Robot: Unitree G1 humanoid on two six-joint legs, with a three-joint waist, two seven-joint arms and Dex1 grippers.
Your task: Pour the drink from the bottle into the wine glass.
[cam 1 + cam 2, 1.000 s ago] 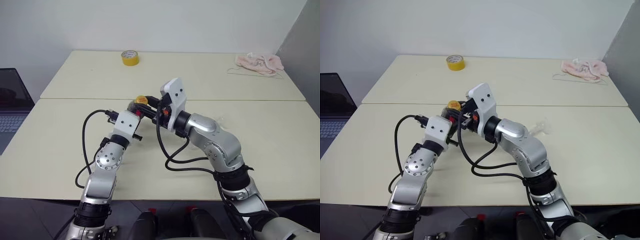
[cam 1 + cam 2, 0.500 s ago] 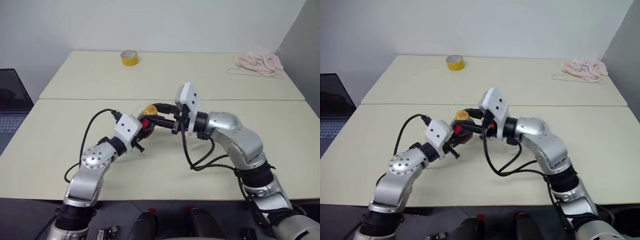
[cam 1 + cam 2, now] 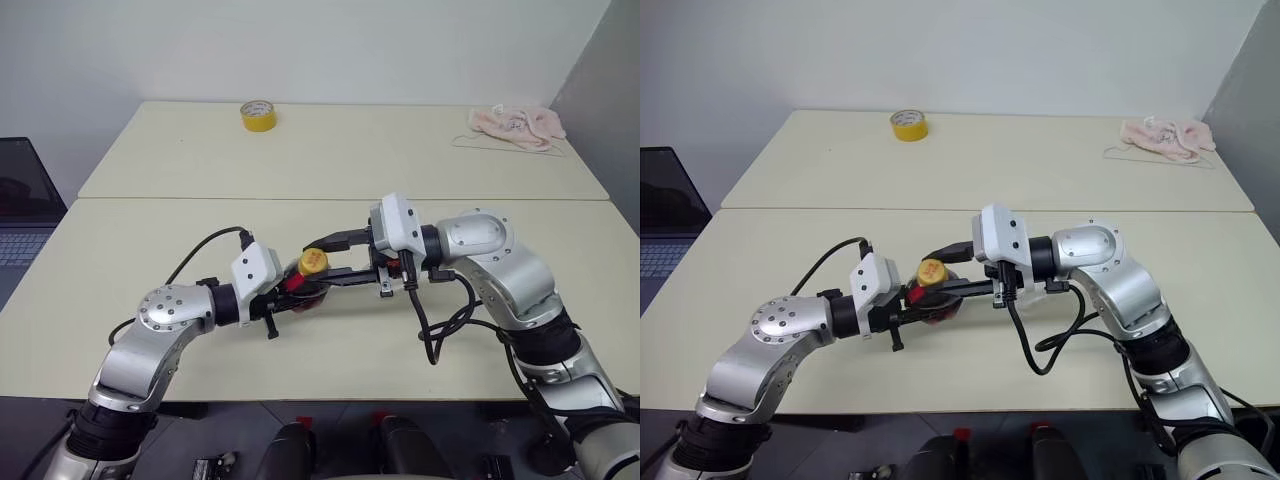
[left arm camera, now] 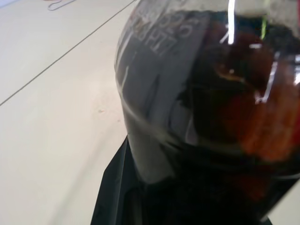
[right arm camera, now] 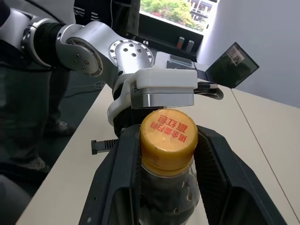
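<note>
Yellow-capped bottle [image 3: 305,281] apparently clamped by left gripper [image 3: 292,291].

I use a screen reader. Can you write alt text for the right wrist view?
The right gripper has its two black fingers either side of the bottle neck, just below the yellow-orange cap. Behind it, the left gripper holds the bottle.

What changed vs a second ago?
Both arms drew back toward the robot, carrying the bottle nearer the table's front edge. Left tool stays clamped on its body; right tool now straddles the yellow cap. Tape roll and pink cloth unmoved.
</note>
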